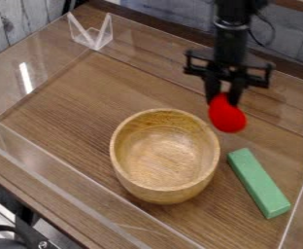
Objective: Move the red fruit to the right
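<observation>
The red fruit (pixel 227 116) is a small bright red rounded toy hanging in the air at the right, above the table between the wooden bowl (pixel 166 154) and the back wall. My gripper (pixel 225 97) comes down from above on a black arm and is shut on the fruit's top. The fruit's leafy top is hidden between the fingers. The fruit hangs just beyond the far end of the green block (pixel 256 181).
The wooden bowl stands in the middle of the wooden table (pixel 63 107). A flat green rectangular block lies to the bowl's right. Clear plastic walls (pixel 89 31) fence the table on all sides.
</observation>
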### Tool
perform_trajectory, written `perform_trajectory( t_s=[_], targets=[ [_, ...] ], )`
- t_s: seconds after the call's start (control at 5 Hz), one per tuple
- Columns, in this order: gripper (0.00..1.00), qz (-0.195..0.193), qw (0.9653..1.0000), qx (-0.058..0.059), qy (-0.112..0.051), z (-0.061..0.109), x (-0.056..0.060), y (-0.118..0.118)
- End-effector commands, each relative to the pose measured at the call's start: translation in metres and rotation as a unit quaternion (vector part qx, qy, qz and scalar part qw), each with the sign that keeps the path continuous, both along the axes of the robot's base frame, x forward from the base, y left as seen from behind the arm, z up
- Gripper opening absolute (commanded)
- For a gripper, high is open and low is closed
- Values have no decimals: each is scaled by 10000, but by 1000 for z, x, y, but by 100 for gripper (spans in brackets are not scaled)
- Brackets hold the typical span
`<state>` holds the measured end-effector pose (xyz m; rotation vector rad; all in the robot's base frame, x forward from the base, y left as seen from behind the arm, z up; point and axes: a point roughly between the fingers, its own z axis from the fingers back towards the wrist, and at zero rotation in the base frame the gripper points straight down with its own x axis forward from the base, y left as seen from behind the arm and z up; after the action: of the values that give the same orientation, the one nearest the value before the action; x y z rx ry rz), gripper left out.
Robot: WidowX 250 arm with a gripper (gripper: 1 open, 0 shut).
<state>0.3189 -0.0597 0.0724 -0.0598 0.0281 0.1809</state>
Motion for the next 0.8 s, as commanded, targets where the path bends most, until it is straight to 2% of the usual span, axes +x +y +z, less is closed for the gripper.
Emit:
perform_trajectory(
  t_s=[0.0, 0.6],
  targets=[
    [0, 20, 9992, 13, -388, 9, 21, -3],
    [0, -76, 9990, 80, -434, -14, 42, -5]
  ],
)
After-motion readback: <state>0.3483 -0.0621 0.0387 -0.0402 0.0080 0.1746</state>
